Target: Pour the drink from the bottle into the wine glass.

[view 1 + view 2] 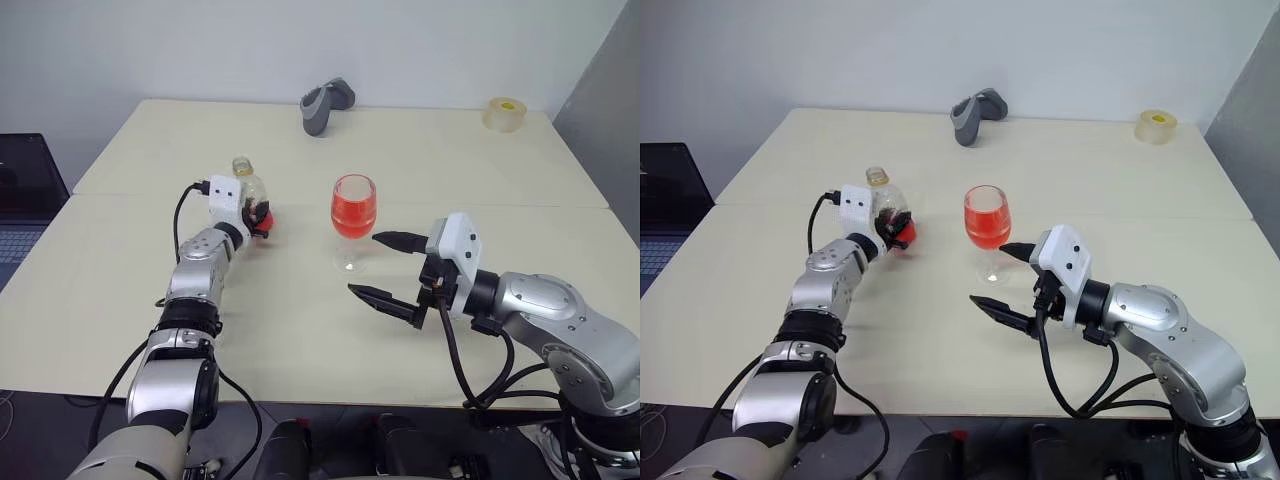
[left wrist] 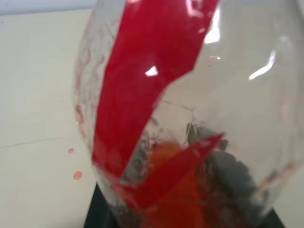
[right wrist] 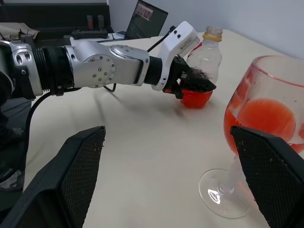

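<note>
Nearest, my right gripper gapes empty beside the wine glass; left gripper around the bottle, grip unclear

- Head stereo pair looked forward and down over both arms, taking in the whole table; both eyes shared nearly the same scene.
- Left wrist camera sat right up against the bottle between its jaws.
- Right wrist camera looked level past its spread fingers, wine glass close by the jaws, left gripper farther beyond; shared with head views.
</note>
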`<control>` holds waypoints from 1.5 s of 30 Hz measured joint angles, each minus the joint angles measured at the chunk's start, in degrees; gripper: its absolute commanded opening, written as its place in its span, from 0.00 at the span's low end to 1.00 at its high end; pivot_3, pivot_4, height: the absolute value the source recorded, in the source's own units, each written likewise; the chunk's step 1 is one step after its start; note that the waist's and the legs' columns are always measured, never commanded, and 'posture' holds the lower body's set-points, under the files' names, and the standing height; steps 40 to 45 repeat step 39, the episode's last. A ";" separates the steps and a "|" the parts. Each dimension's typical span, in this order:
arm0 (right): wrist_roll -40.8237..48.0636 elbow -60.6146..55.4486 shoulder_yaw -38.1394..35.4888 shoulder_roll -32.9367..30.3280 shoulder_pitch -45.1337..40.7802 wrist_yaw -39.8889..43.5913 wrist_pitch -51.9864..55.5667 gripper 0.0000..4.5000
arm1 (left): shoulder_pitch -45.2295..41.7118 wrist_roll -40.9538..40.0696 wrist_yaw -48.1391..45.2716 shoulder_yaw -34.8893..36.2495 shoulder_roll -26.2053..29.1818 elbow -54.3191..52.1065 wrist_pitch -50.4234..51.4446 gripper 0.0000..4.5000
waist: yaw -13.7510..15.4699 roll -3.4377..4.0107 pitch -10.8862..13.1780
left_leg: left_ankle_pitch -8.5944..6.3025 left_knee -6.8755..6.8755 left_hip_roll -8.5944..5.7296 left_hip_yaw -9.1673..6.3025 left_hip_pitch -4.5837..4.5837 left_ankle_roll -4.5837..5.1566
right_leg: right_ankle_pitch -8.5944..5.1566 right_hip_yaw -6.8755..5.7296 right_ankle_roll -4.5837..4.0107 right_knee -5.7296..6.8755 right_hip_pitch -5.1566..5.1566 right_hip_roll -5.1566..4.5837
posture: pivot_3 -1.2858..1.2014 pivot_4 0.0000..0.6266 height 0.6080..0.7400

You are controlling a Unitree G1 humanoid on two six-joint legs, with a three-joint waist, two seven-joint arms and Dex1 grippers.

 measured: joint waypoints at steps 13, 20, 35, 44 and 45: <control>0.50 -0.14 -0.19 -0.13 0.84 -0.14 0.04 1.00 | 8.81 -1.48 -1.41 0.49 0.55 -11.11 1.32 0.99 | 0.00 0.00 0.00 | 0.00 -0.01 0.02 -0.02 -0.01 0.00 | 0.00 0.01 0.00 -0.01 0.00 0.00 | 0.52 0.24 1.00; -6.42 4.98 -4.76 1.84 14.72 -4.17 -7.85 1.00 | 21.72 -7.52 0.98 6.50 1.66 -32.96 13.01 0.99 | 0.02 -0.04 -0.06 | 0.00 -0.04 0.08 0.00 0.07 0.00 | 0.00 0.05 0.00 0.02 0.04 0.00 | 0.52 0.24 1.00; -18.90 30.23 -10.39 15.54 22.86 -11.42 -37.94 1.00 | 35.58 -8.77 7.65 11.45 -0.08 -45.84 16.11 0.99 | 0.16 -0.03 -0.16 | -0.01 -0.10 0.08 0.11 0.16 -0.01 | -0.01 0.13 0.00 0.01 0.07 0.01 | 0.52 0.24 1.00; -20.05 33.13 -10.64 15.25 22.13 -11.15 -39.20 1.00 | 37.00 -7.90 7.66 11.00 -0.23 -46.99 13.95 0.99 | 0.08 -0.03 -0.16 | -0.01 -0.11 0.08 0.15 0.18 -0.01 | -0.01 0.18 0.00 0.01 0.07 0.01 | 0.52 0.24 1.00; -20.05 33.13 -10.64 15.25 22.13 -11.15 -39.20 1.00 | 37.00 -7.90 7.66 11.00 -0.23 -46.99 13.95 0.99 | 0.08 -0.03 -0.16 | -0.01 -0.11 0.08 0.15 0.18 -0.01 | -0.01 0.18 0.00 0.01 0.07 0.01 | 0.52 0.24 1.00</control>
